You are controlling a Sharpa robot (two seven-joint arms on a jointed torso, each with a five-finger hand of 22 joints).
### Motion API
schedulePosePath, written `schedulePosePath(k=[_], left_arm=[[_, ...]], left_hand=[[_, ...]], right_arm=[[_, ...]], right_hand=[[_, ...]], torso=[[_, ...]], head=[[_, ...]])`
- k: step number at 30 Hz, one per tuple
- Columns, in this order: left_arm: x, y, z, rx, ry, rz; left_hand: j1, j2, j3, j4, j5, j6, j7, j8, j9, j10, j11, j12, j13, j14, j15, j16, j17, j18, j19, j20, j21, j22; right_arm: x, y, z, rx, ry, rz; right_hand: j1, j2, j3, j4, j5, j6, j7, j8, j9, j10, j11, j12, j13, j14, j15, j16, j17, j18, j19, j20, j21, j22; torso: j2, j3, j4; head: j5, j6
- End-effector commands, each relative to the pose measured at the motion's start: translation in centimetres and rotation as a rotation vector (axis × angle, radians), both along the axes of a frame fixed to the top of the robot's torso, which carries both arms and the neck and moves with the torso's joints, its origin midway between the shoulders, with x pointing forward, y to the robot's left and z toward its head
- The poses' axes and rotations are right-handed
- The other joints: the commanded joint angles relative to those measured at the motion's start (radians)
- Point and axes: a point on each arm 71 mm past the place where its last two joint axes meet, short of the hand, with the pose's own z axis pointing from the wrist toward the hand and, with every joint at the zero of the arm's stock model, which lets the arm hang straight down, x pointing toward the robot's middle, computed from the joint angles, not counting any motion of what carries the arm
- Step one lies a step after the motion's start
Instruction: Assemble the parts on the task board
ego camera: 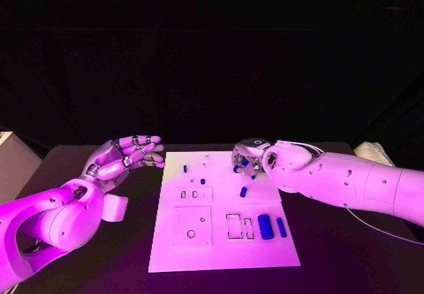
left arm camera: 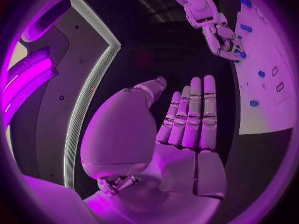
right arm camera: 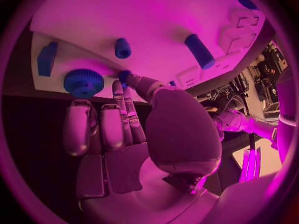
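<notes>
I had the left hand (ego camera: 124, 158) hovering off the left edge of the task board (ego camera: 221, 245), above the black desk (ego camera: 79, 165). Its fingers (left arm camera: 193, 112) were stretched out nearly straight and side by side, the thumb set apart, and nothing lay in the palm or touched them.

The right hand (ego camera: 250, 158) was down over the far right part of the board. From the right wrist camera I saw its fingers (right arm camera: 121, 117) partly extended toward the board, the thumb reaching forward, with the thumb tip and a fingertip meeting at a small blue peg (right arm camera: 125, 76). I could not tell whether they actually pinched the peg or only touched it. In the head view, blue showed between those fingers.

Near that hand, the wrist camera showed a blue gear (right arm camera: 82, 82) lying flat on the board, a blue block (right arm camera: 47, 58) at the board's edge beside it, a short blue cylinder (right arm camera: 122, 48) standing farther in, and a longer blue cylinder (right arm camera: 199, 51) lying on its side. From the head camera, I also saw a thick blue bar (ego camera: 265, 226) and a thinner blue bar (ego camera: 281, 226) lying side by side at the board's near right, just beside rectangular slots (ego camera: 239, 226).
</notes>
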Motion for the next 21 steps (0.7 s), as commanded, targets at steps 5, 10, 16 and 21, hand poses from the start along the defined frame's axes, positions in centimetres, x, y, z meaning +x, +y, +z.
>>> schedulePosePath(k=[5, 10, 16, 21], left_arm=[[0.0, -0.2, 0.1, -0.003, 0.0, -0.026], [0.0, -0.3, 0.1, -0.003, 0.002, -0.029], [0.0, -0.3, 0.1, -0.002, 0.004, -0.029], [0.0, -0.2, 0.0, 0.0, 0.006, -0.026]], left_hand=[[-0.006, 0.0, -0.001, -0.004, -0.002, -0.002, 0.029, -0.007, -0.001, -0.002, 0.009, -0.006, 0.001, -0.01, 0.0, 0.007, 0.002, 0.006, -0.009, 0.0, 0.005, 0.002], [-0.007, 0.001, 0.0, -0.005, -0.003, -0.003, 0.029, -0.008, -0.001, -0.003, 0.01, -0.007, 0.001, -0.012, 0.001, 0.008, 0.004, 0.006, -0.011, 0.001, 0.008, 0.004], [-0.008, 0.001, 0.0, -0.006, -0.003, -0.004, 0.03, -0.01, -0.001, -0.004, 0.01, -0.008, 0.001, -0.013, 0.001, 0.009, 0.005, 0.006, -0.013, 0.001, 0.01, 0.005], [-0.009, 0.003, 0.001, -0.006, -0.003, -0.004, 0.031, -0.011, -0.001, -0.005, 0.011, -0.01, 0.001, -0.014, 0.002, 0.011, 0.007, 0.006, -0.016, 0.001, 0.013, 0.007]], right_arm=[[0.0, -0.1, -0.2, -0.025, 0.003, -0.003], [0.0, 0.0, -0.2, -0.023, -0.001, -0.001], [0.0, 0.1, 0.2, 0.012, -0.05, -0.016], [-0.2, 0.4, 0.9, 0.064, -0.11, -0.03]], right_hand=[[-0.004, -0.006, 0.008, -0.002, -0.003, 0.003, 0.003, 0.002, 0.004, 0.004, 0.003, -0.002, 0.0, 0.029, -0.005, 0.005, 0.0, -0.015, 0.006, -0.002, 0.004, 0.003], [-0.004, -0.005, 0.01, -0.002, -0.001, 0.003, 0.003, 0.003, 0.006, 0.005, 0.003, -0.002, 0.0, 0.029, -0.005, 0.006, 0.001, -0.015, 0.006, -0.002, 0.004, 0.004], [-0.005, 0.017, 0.024, 0.0, 0.01, 0.032, -0.01, 0.027, 0.028, 0.04, -0.01, 0.005, 0.007, 0.029, -0.016, 0.015, 0.006, -0.023, 0.024, -0.005, 0.036, 0.053], [-0.006, 0.026, 0.027, -0.001, 0.015, 0.038, -0.014, 0.036, 0.039, 0.053, -0.015, 0.006, 0.009, 0.029, -0.022, 0.018, 0.006, -0.026, 0.03, -0.007, 0.045, 0.068]], torso=[[0.005, 0.0011, 0.0002], [0.006, 0.0013, 0.0004], [0.007, 0.0007, 0.0001], [0.006, 0.0001, 0.0007]], head=[[-0.001, 0.0], [-0.002, 0.0], [-0.004, 0.0], [-0.003, 0.004]])
